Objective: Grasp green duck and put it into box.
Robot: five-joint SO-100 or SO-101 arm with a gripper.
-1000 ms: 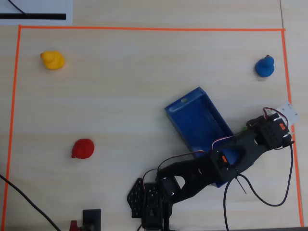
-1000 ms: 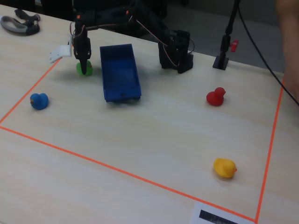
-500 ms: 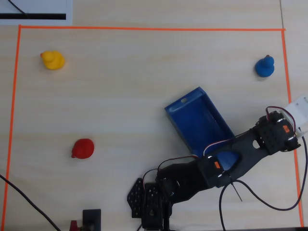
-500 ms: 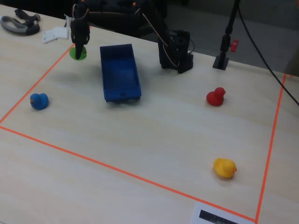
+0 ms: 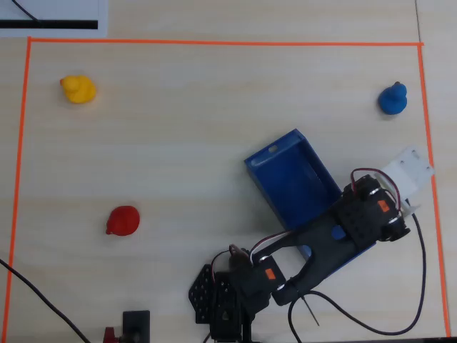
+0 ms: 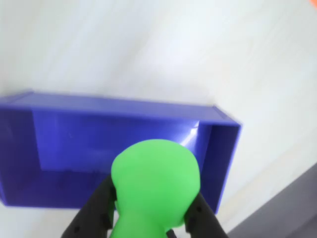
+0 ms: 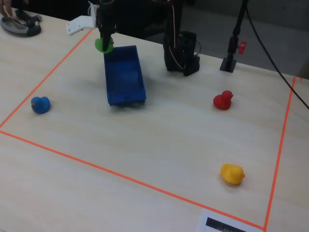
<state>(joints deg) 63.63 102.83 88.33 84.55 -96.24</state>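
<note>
The hand [image 6: 148, 218] is gripping the green duck [image 6: 154, 186], its two dark fingers [image 6: 94, 210] pressing against the duck's sides and holding it in the air. In the fixed view the green duck [image 7: 103, 44] is hanging near the far short end of the blue box [image 7: 124, 77], seemingly above its edge rather than its middle. The box is lying on the pale bench [image 7: 159, 145]. To do this step well, the arm should be carrying the duck further over the box's open floor, lowering it below the low walls, and only then opening, so the duck is not bouncing out.
</note>
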